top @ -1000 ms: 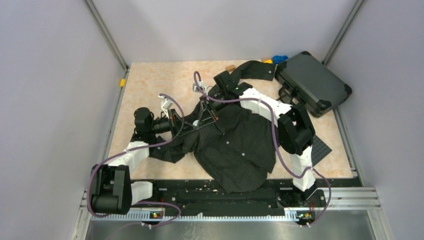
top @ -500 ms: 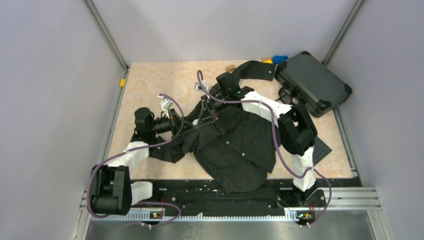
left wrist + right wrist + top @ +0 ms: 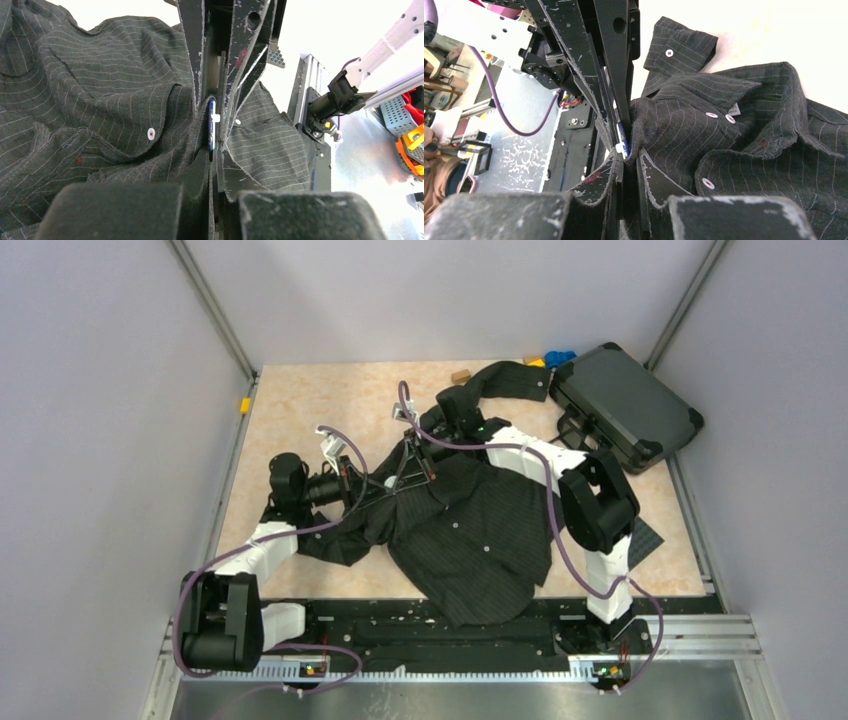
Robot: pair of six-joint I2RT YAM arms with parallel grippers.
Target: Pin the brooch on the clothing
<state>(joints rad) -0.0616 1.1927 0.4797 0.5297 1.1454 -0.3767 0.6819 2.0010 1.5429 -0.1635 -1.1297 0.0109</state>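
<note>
The black pinstriped shirt lies crumpled mid-table, with white buttons and a small red tag. Both grippers meet at a raised fold near its collar. The brooch shows edge-on as a thin blue disc with a white piece, pressed against that fold; it also shows in the right wrist view. My left gripper comes from the left, its jaws nearly closed on the brooch and fabric edge. My right gripper comes from behind, shut on the shirt fold beside the brooch.
A dark hard case lies at the back right, with a bright-blue toy piece beside it. A tan block sits at the back and a yellow piece at the left edge. Grey walls enclose the table.
The right arm's wrist has shifted slightly right and its cable has moved with it. Both grippers stay joined at the same fold; the shirt has not visibly moved.
</note>
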